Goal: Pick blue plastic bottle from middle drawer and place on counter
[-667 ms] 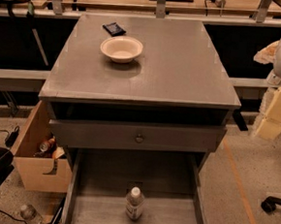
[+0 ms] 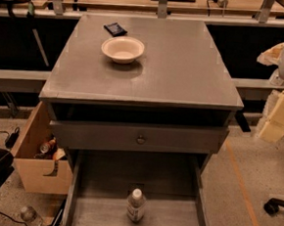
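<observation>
Clear white-capped bottle (image 2: 135, 205) upright in drawer (image 2: 173, 218), pincer (image 2: 278, 116) at right edge

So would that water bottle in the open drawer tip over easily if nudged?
Probably: the blue plastic bottle stands upright, tall and narrow, in the middle drawer. Clear plastic likely dents and slips. The gripper hangs far right, away from it.
</observation>
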`<state>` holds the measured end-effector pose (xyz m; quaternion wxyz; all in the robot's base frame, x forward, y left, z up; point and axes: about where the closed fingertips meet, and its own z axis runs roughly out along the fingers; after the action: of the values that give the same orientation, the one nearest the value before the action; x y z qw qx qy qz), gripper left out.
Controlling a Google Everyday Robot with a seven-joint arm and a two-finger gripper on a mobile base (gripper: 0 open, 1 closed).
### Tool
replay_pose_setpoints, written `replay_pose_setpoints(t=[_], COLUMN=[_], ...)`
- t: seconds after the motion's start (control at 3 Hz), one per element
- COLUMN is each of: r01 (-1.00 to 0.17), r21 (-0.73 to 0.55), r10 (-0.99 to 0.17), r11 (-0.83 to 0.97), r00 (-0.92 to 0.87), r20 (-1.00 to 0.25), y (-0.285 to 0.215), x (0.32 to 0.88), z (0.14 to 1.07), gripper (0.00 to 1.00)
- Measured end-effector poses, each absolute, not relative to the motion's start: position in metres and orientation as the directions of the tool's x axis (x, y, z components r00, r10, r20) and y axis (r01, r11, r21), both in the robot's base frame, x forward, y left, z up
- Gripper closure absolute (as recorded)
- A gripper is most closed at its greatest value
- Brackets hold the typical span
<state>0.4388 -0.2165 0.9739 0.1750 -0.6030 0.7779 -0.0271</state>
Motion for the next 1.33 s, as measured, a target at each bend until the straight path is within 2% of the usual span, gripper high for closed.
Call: replay_pose_setpoints(t=[0.33, 0.67, 1.0, 1.33], r01=[-0.936, -0.927, -0.915, -0.909], r21=[-0.228, -0.226, -0.205, -0.16], r10=[-0.923, -0.85, -0.738, -0.559], r11=[0.269, 0.298, 0.347, 0.385], r00=[-0.183, -0.151, -0.132, -0.092], r20=[-0.339, -0.504, -0.662, -0.824], y=[-0.218, -0.223, -0.225, -0.214], x=[0.439, 0.441, 0.44, 0.437], z=[0.938, 0.892, 0.841, 0.791], gripper=[0.0, 0.0, 0.0, 0.0])
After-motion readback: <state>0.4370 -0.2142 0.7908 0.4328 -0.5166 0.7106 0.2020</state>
